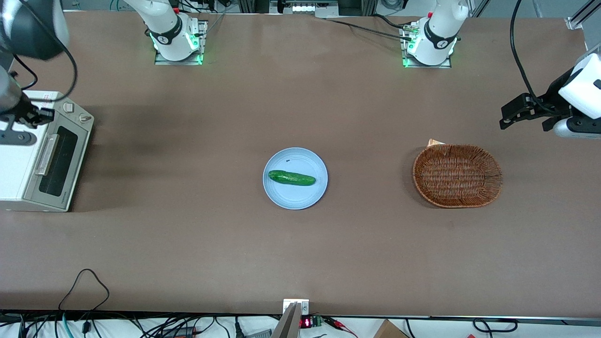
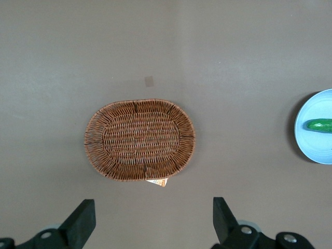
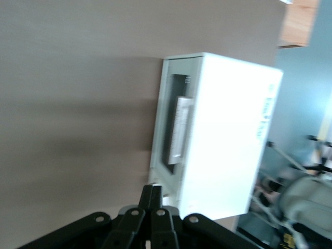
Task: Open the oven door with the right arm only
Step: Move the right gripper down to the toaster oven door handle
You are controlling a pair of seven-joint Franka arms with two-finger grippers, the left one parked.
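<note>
- At the working arm's end of the brown table (image 1: 188, 244), a small white toaster oven (image 1: 19, 173) is sitting with its front turned toward the table's middle.
- The beige-framed oven door with dark glass window (image 1: 58, 162) is standing shut, flush with the oven body; its pale bar handle (image 1: 47, 154) is running along the door's upper edge.
- Two round silver knobs (image 1: 76, 112) are showing on the oven's front panel beside the door, on the side farther from the front camera.
- The white right arm with black joint bands (image 1: 28, 28) is reaching in above the oven; its black two-finger gripper (image 3: 151, 199) is hovering over the oven's knob end, clear of the handle, fingers (image 3: 146, 198) pressed together on nothing.
- At mid-table, a round pale-blue plate (image 1: 295, 197) is carrying a dark green cucumber (image 1: 291, 178).
- Toward the parked arm's end, an oval brown wicker basket (image 1: 458, 175) is lying on the table, with a small pale card (image 1: 434, 142) peeking out from under its rim.
</note>
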